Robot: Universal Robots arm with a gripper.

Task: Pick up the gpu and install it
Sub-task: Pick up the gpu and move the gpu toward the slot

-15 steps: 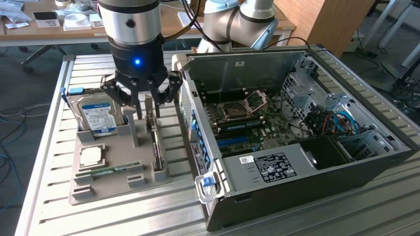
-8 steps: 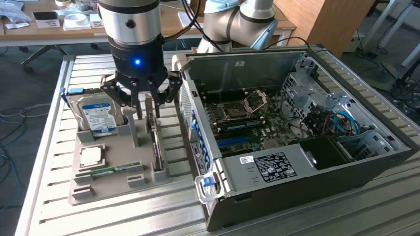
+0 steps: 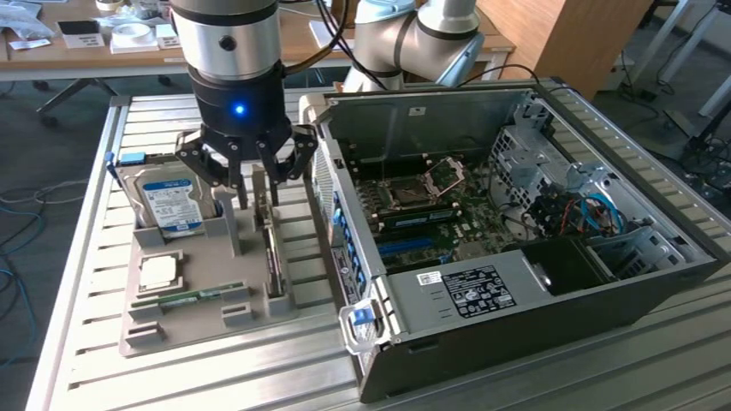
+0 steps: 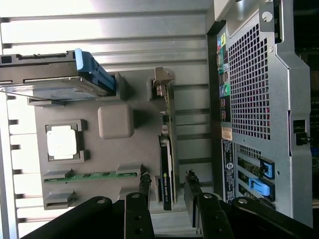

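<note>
The gpu (image 3: 273, 248) stands on its long edge in a slot of the grey holder tray (image 3: 188, 330), with its dark face sideways and its pale metal bracket (image 4: 163, 84) at the far end. My gripper (image 3: 257, 193) hangs directly over the card and is open. In the wrist view my gripper (image 4: 167, 181) has one fingertip on each side of the gpu (image 4: 166, 164), with a gap to the card on both sides. Nothing is held.
The same tray carries an upright hard drive (image 3: 171, 201), a square processor (image 3: 160, 272) and a green memory stick (image 3: 188, 298). The open computer case (image 3: 514, 214) lies close beside the tray, at the exterior view's right, its motherboard (image 3: 423, 214) exposed. The table is slatted metal.
</note>
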